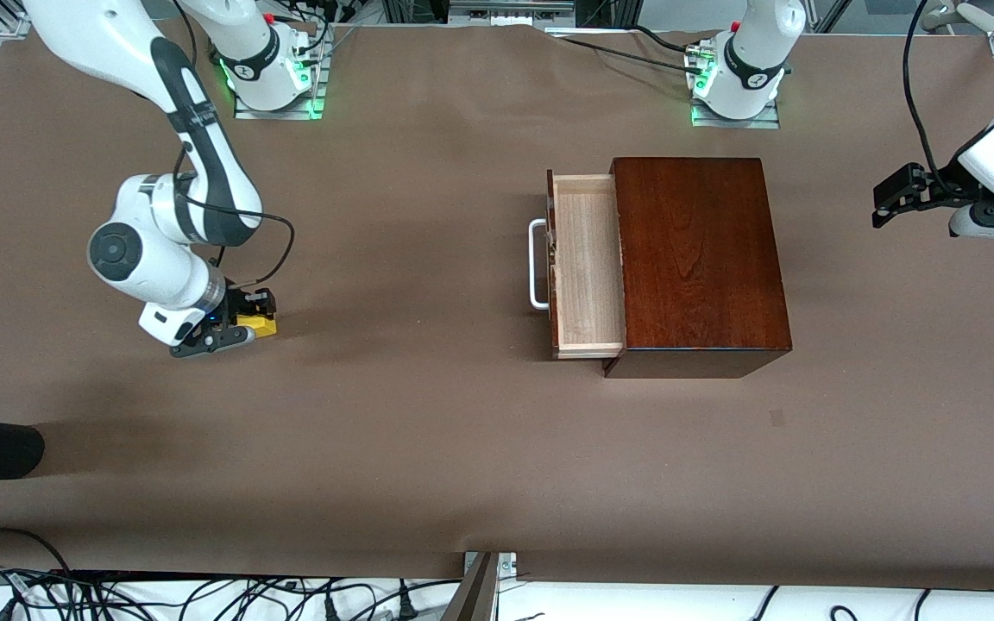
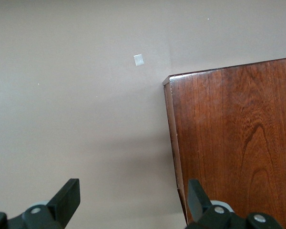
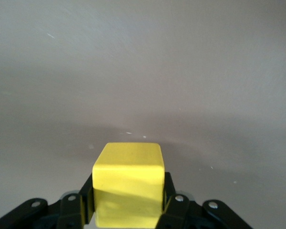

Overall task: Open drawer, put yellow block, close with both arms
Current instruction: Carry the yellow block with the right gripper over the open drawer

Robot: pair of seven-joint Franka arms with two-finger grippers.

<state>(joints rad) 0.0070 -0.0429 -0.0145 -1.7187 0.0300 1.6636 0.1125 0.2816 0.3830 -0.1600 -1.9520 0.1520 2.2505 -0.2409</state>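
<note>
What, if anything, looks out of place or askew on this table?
Nothing stands out. The drawer is pulled straight out of the box, empty; the right gripper grips the yellow block squarely; the left gripper waits open.

A high front camera overlooks the whole table; each wrist camera looks closely down at it.

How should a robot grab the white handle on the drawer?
Grip the long straight middle bar of the white handle, coming from above with one finger on each side. The bar stands off the drawer front, leaving a gap a finger could slip into.
</note>
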